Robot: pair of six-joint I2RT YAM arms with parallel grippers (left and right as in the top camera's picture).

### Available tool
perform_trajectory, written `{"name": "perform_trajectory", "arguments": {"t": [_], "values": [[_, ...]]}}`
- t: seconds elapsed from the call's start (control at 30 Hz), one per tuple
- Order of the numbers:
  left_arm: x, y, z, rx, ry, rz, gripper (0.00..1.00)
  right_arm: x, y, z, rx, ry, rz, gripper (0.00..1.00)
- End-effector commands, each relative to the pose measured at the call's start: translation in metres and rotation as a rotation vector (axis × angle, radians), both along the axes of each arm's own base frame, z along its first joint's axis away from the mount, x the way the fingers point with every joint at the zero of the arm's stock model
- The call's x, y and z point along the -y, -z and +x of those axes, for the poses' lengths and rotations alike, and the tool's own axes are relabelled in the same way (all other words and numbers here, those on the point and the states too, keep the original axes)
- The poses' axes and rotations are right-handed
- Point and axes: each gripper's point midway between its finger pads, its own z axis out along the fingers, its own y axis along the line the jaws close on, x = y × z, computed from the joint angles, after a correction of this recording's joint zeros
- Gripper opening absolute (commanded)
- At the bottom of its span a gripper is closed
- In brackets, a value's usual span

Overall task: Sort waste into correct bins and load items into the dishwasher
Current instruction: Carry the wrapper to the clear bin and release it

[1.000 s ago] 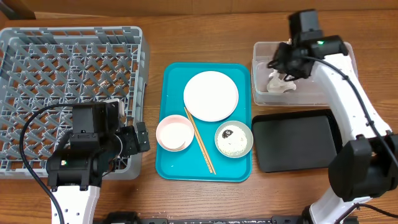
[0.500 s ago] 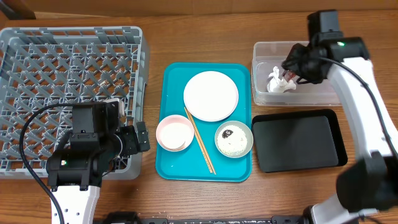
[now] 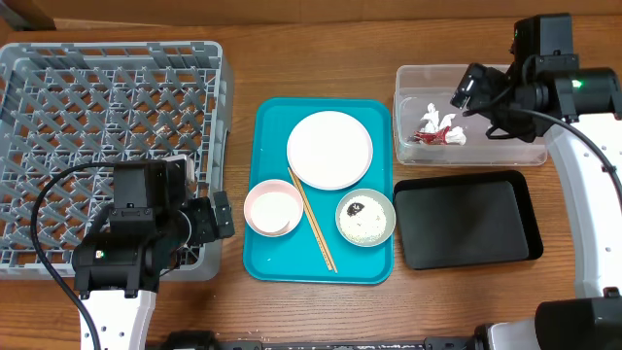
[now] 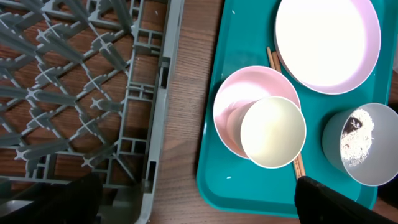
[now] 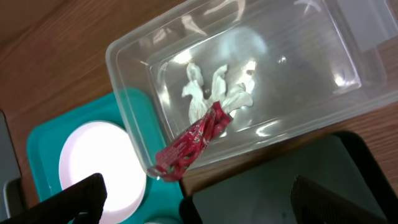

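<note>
While the right claw (image 3: 478,100) gapes wide and empty over the tub (image 3: 397,117), the rice bowl (image 3: 365,218) sits near-left of it.

Count on the tabletop – one of nearly everything:
- 1 grey dish rack (image 3: 117,49)
- 1 teal tray (image 3: 272,262)
- 1 white plate (image 3: 329,149)
- 2 bowls: pink bowl (image 3: 273,208), grey-green bowl (image 3: 340,222). The left wrist view hints at a smaller pale cup nested in the pink one, can't confirm
- 2 chopsticks (image 3: 312,222) – one pair
- 1 clear tub (image 3: 505,151)
- 1 black tray (image 3: 466,219)
- 1 red wrapper (image 5: 189,146)
- 1 wad of white paper (image 5: 211,90)
- 2 arms, one gripper each: left gripper (image 3: 216,216), right gripper (image 3: 470,89)
</note>
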Motion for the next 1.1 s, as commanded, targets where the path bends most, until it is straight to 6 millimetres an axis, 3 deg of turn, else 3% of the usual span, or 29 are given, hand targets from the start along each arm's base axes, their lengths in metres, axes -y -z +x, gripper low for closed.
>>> {"name": "perform_trajectory", "arguments": {"t": [0.0, 0.07, 0.1, 0.13, 0.3, 0.47, 0.6, 0.87, 1.07], "values": [[-0.004, -0.007, 0.003, 0.018, -0.020, 0.007, 1.00, -0.015, -0.018, -0.015, 0.032, -0.134, 0.043, 0.94], [-0.004, -0.007, 0.004, 0.020, -0.020, 0.008, 1.00, -0.017, -0.015, -0.026, -0.012, -0.143, 0.052, 0.81], [-0.004, -0.007, 0.004, 0.020, -0.020, 0.007, 1.00, -0.018, -0.010, -0.033, -0.046, -0.149, 0.051, 0.25], [-0.004, -0.007, 0.004, 0.020, -0.020, 0.007, 1.00, -0.018, -0.005, -0.038, -0.072, -0.151, 0.051, 0.04], [-0.004, -0.007, 0.004, 0.020, -0.020, 0.007, 1.00, -0.027, 0.025, -0.040, -0.117, -0.175, 0.059, 0.04], [-0.004, -0.008, 0.004, 0.021, -0.020, 0.007, 1.00, -0.049, 0.059, -0.026, -0.074, -0.235, 0.071, 0.04], [-0.004, -0.008, 0.004, 0.021, -0.020, 0.007, 1.00, -0.060, 0.075, -0.014, -0.020, -0.262, 0.070, 0.04], [-0.004, -0.008, 0.004, 0.020, -0.020, 0.007, 1.00, -0.064, 0.100, 0.004, -0.024, -0.235, 0.084, 0.04], [-0.004, -0.007, 0.004, 0.020, -0.020, 0.007, 1.00, -0.064, 0.138, 0.010, -0.109, -0.230, 0.080, 0.04]]}}
